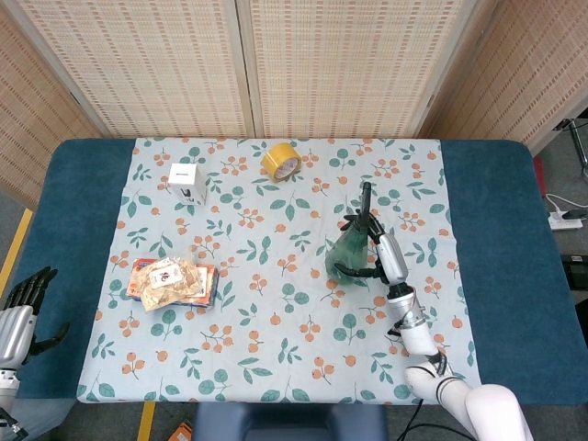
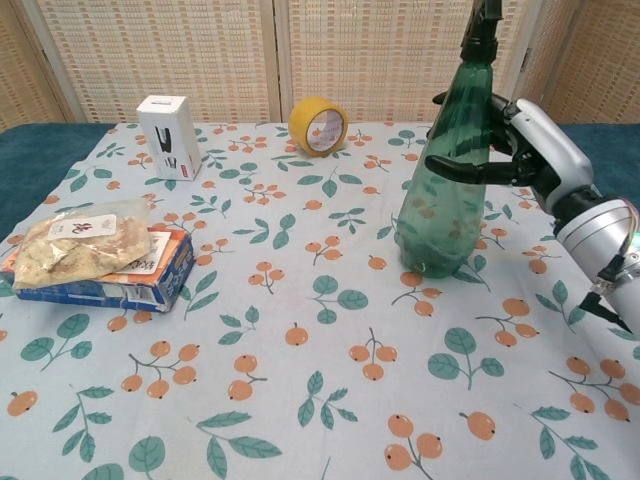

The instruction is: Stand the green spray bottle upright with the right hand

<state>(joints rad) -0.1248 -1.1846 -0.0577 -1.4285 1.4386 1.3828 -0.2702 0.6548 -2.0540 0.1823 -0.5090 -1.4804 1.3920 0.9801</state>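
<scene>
Bottle: green spray bottle stands upright on the table, base on the floral cloth.
Right robot hand: fingers opened round the bottle's body, letting go of it.
Left robot hand: fingers spread, holding nothing, at the table's left edge.

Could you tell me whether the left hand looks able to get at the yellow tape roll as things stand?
Probably not easily: the left hand hangs off the table's near-left edge, while the yellow tape roll lies far across near the back; nothing blocks the way, though.
</scene>
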